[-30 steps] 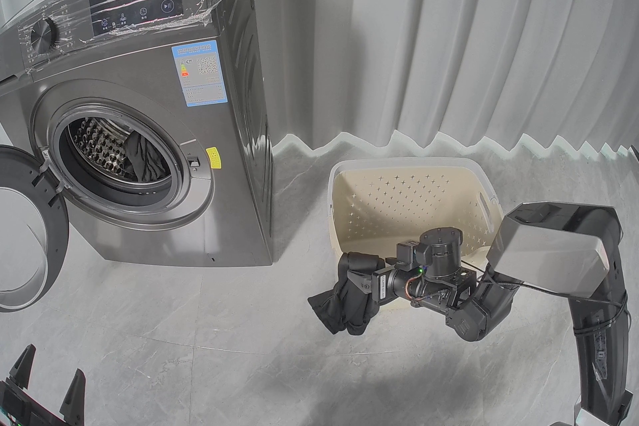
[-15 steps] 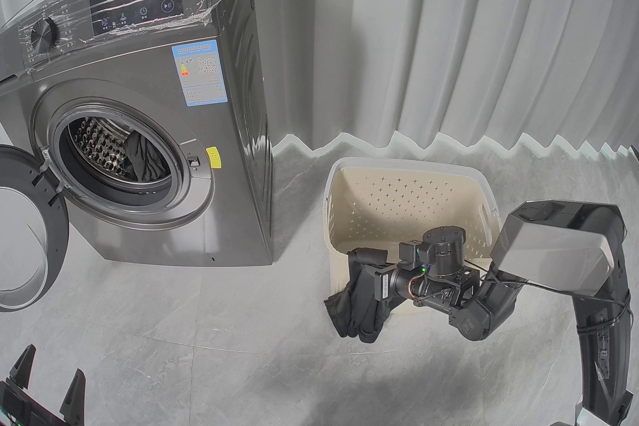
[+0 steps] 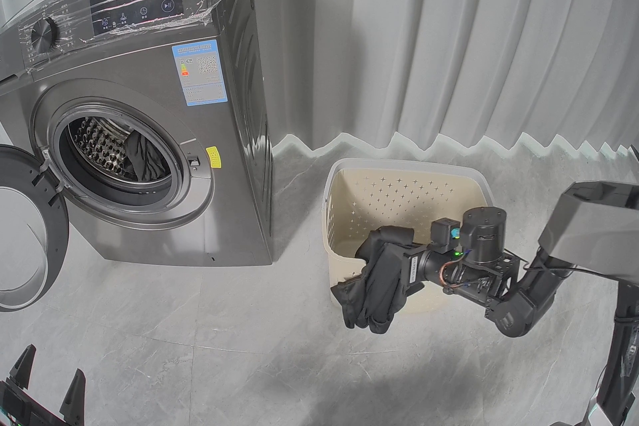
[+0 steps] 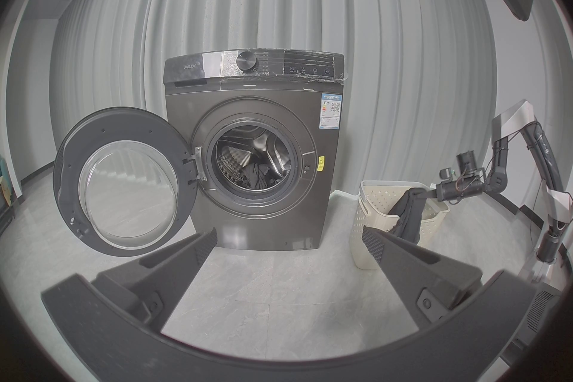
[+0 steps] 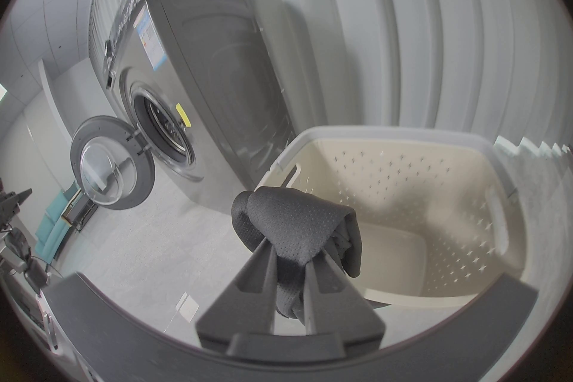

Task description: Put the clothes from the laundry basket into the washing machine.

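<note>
Right pincer (image 5: 292, 259) clamping black garment (image 5: 295, 220), by basket (image 5: 382, 133)

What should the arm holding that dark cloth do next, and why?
Probably swing it left toward the open drum of the washing machine. The right tool is shut on the black garment, which hangs lifted at the laundry basket's near rim; the door stands open, and one dark piece already lies inside.

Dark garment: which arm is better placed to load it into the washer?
Right. The right gripper is shut on the dark garment by the laundry basket; the left gripper hangs open, empty.
</note>
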{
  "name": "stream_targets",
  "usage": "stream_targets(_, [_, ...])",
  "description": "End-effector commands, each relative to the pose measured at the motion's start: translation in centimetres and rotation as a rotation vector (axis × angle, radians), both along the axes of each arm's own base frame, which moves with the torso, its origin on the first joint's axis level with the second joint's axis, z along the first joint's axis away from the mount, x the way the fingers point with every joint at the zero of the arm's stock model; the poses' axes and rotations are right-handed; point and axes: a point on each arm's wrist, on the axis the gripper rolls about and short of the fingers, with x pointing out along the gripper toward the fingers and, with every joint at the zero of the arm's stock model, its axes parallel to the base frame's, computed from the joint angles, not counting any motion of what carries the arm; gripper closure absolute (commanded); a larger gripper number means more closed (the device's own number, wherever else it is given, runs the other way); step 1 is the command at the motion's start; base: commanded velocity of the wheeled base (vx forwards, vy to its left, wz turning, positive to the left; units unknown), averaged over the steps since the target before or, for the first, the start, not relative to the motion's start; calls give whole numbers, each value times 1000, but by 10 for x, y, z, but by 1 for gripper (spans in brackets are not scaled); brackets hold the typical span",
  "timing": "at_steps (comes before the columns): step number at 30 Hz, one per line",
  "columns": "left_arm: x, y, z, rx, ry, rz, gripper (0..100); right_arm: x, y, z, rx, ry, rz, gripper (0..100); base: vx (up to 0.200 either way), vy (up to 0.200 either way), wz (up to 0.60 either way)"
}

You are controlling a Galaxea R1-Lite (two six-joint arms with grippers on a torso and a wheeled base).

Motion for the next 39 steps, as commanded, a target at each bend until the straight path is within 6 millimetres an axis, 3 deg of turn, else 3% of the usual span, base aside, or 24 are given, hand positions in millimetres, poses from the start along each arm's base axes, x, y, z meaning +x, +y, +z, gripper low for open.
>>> stream_targets(1, [0,0,-5,-1,0,0,0,-43,-21,59,63,-145,-31,100,0,0,0])
stream_targets(2, [0,0,-5,-1,0,0,0,-43,-21,59,63,-145,-31,100,0,0,0])
stream_targets(5, [0,0,-5,0,0,0,0,-77,-39,104,115,-252,-57,100,0,0,0])
stream_targets(7, [0,0,-5,2,0,0,0,-91,-47,119,111,-295,-66,100,0,0,0])
stream_targets(12, [0,0,-5,7,-1,0,0,-115,-63,146,52,-340,-101,100,0,0,0])
stream_targets(18, [0,0,-5,8,-1,-4,0,-132,-67,177,84,-401,-206,100,0,0,0])
stream_targets(26, [0,0,-5,-3,0,-4,0,-148,-76,184,91,-413,-221,100,0,0,0])
stream_targets(39, [0,0,-4,-4,-1,-4,0,-157,-68,189,125,-425,-162,100,0,200,0])
